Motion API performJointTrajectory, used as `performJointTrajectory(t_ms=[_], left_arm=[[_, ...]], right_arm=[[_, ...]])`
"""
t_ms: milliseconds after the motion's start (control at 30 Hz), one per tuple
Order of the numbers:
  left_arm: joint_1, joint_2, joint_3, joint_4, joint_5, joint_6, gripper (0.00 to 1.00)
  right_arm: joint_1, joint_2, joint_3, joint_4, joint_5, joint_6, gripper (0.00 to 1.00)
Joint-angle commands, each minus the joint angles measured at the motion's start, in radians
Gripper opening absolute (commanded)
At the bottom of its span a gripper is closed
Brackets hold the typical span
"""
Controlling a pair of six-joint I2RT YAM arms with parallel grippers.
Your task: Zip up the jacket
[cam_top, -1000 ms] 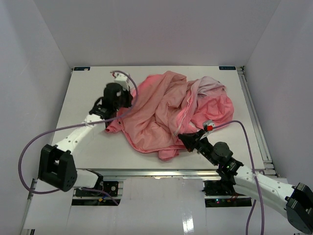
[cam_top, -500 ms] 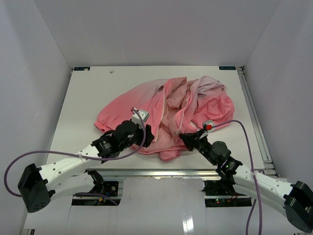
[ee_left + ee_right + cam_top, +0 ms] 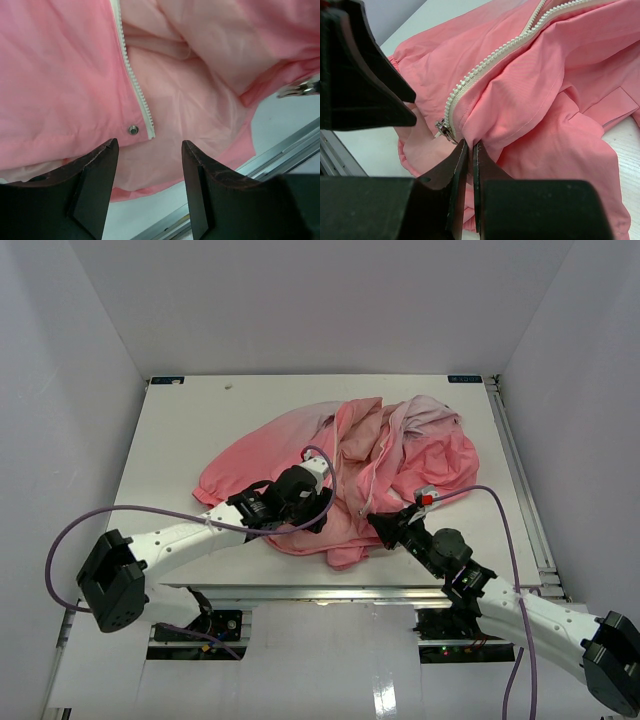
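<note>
Now the left fingers (image 3: 100, 165), newly swung across and opened wide, frame the zipper end (image 3: 149, 131); right fingers (image 3: 461, 160) pinch the jacket (image 3: 290, 440). We judge alignment comes next.

— Any lettering you can read here, on the table or the cloth?

— None, operator. You have one small teal strip (image 3: 166, 380) at the table (image 3: 180, 440) edge, upper left of the overhead view, and a second strip (image 3: 466, 378) upper right, both too small to read. The jacket (image 3: 300, 445) carries no legible mark.
</note>
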Motion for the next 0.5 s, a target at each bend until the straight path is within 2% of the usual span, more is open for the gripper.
performJointTrajectory(t_ms=[0, 467], left_arm=[[0.004, 0.032, -0.001, -0.025, 0.024, -0.032, 0.64], [0.061, 0.175, -0.009, 0.018, -0.025, -0.025, 0.62]], right_arm=[[-0.006, -0.017, 0.028, 0.028, 0.021, -0.006, 0.08], [-0.005, -0.009, 0.033, 0.028, 0.019, -0.014, 0.08]])
